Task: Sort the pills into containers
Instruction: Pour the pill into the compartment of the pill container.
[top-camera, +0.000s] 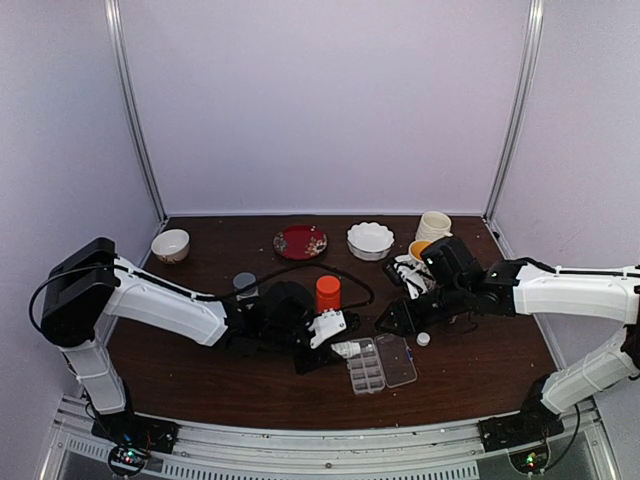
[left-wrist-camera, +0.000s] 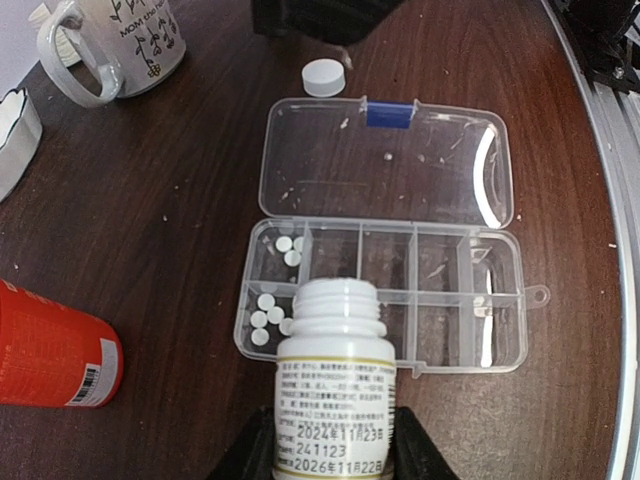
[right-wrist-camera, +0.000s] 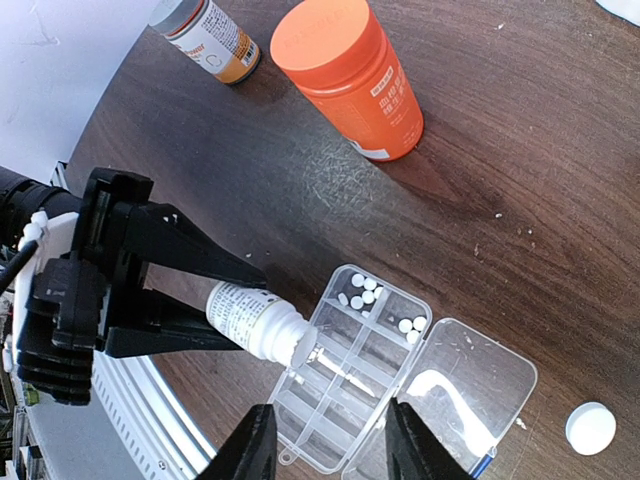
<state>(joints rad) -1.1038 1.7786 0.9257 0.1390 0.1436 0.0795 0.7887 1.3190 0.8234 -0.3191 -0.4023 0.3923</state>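
The left tool (right-wrist-camera: 232, 312) holds a white bottle (left-wrist-camera: 335, 380) over the pill box (left-wrist-camera: 390, 165) — it hides some containers (left-wrist-camera: 440, 270). The pills (left-wrist-camera: 268, 312) lie in two end ones. The right tool (right-wrist-camera: 330, 418) is part open, half cut off — holding nothing.

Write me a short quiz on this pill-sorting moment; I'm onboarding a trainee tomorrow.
1. True or false: the lid of the pill box is open.
2. What does the left gripper hold? A) orange bottle B) white bottle C) mug
3. How many compartments hold pills?
Key: 1 true, the lid lies flat on the table. 2 B, the bottle is uncapped, its mouth over the box. 3 two, both at one end of the box.
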